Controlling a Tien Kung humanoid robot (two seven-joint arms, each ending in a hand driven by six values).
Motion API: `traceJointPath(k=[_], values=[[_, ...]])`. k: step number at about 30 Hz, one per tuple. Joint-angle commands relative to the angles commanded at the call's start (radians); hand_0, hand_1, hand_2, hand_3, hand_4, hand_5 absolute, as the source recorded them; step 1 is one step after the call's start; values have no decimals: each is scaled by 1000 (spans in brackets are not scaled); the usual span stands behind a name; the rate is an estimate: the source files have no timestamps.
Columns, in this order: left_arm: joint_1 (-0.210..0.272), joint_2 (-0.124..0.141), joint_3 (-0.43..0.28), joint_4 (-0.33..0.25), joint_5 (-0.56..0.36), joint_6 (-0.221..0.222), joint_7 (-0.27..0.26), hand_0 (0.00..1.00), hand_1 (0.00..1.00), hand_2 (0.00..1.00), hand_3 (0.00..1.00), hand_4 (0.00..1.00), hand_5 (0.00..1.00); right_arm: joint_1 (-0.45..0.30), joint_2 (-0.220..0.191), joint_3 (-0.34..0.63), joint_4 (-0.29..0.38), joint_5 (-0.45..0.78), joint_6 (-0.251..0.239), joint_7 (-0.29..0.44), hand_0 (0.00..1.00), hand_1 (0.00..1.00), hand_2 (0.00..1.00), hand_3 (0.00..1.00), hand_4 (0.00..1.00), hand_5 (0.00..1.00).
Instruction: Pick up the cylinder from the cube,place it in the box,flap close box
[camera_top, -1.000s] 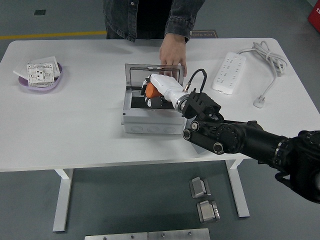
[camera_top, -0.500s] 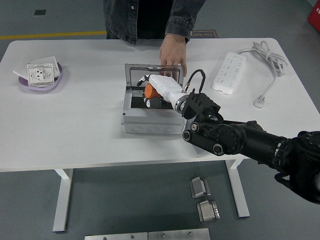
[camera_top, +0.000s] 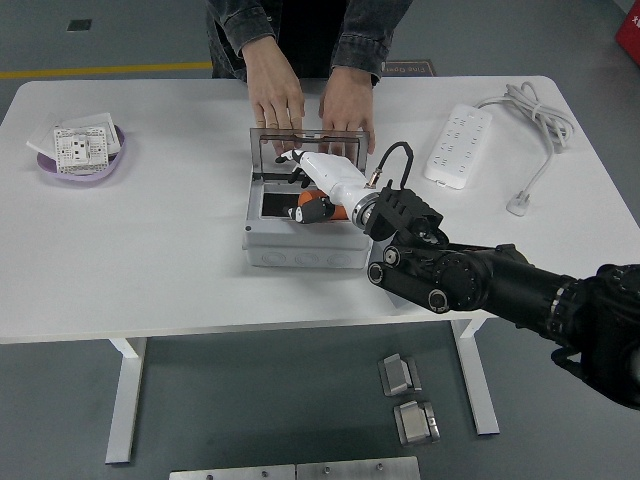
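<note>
Reaching in from the lower right, the robot's black right arm (camera_top: 480, 280) ends in a white right hand (camera_top: 318, 178) poised over the open grey box (camera_top: 305, 245) at the middle of the white table (camera_top: 170, 260). Its fingers look spread and loose above the box's interior, grasping nothing. The orange cylinder (camera_top: 322, 211) lies inside the box, against the right part of the dark floor, just below the hand; whether a fingertip touches it cannot be told. The box's clear lid (camera_top: 305, 145) stands up at the far side. A person in a dark denim jacket stands across the table with both hands on that lid: one hand (camera_top: 276, 100) at its left part, the other hand (camera_top: 346, 100) at its right part. To the far left sits a purple dish (camera_top: 52, 168) holding a white socket module (camera_top: 82, 146). To the right lies a white power strip (camera_top: 459, 146) with its coiled cable (camera_top: 535, 118). On the floor beneath the table rest grey metal blocks (camera_top: 408, 398).
</note>
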Motion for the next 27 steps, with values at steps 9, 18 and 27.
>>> traceJointPath(k=[9,18,27], values=[[-1,-2,1,-1,1,0,1,777,779,758,864,741,576,-10,-11,34,22,-7,-5,8,423,598,661,875,819,115],[1,-2,2,-2,0,0,1,777,779,757,864,741,576,-28,-32,121,110,-88,-5,-1,417,598,660,873,819,119],[4,-5,-5,-3,3,0,1,777,779,756,864,741,575,-59,-67,213,214,-172,4,-21,420,598,657,861,825,137]])
